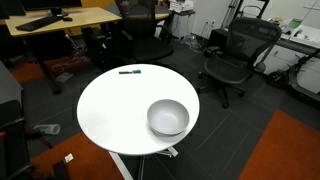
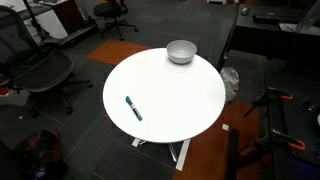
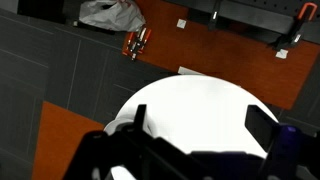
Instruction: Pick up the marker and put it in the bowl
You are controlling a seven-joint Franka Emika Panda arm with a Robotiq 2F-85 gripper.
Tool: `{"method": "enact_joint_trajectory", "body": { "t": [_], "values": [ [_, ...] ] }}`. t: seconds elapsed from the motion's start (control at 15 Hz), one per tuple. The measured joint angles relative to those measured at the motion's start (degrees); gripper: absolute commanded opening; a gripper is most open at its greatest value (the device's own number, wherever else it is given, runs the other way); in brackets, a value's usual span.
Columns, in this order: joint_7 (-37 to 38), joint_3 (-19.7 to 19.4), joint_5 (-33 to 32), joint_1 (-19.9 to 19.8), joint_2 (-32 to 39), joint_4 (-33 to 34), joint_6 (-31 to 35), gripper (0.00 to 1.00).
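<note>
The marker [image 1: 130, 71] is a thin dark pen with a teal-blue end. It lies near the far edge of the round white table [image 1: 115, 110] in an exterior view, and near the front left edge [image 2: 133, 108] of the table [image 2: 175, 95] in an exterior view. The grey bowl [image 1: 168, 117] with a pale rim stands upright on the opposite side of the table, and shows too in an exterior view [image 2: 181, 51]. My gripper [image 3: 198, 122] shows only in the wrist view. It is open and empty, high above the bare table top [image 3: 195, 110]. The marker is out of the wrist view, and the bowl shows there in part.
Black office chairs [image 1: 235, 55] stand around the table, one close beside it [image 2: 40, 70]. A wooden desk [image 1: 70, 18] is at the back. A white bag [image 3: 110, 13] and an orange-handled tool [image 3: 136, 42] lie on the floor. Dark shelving [image 2: 270, 50] stands near the bowl side.
</note>
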Motion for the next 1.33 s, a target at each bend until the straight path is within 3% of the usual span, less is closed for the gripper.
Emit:
{"method": "enact_joint_trajectory", "body": {
  "t": [0.73,1.33],
  "values": [
    [0.6,0.0,0.1,0.5,0.6,0.2,0.5,1.00],
    [12.9,1.8,5.6,2.8,10.0,4.0,9.9,1.00]
  ]
}}
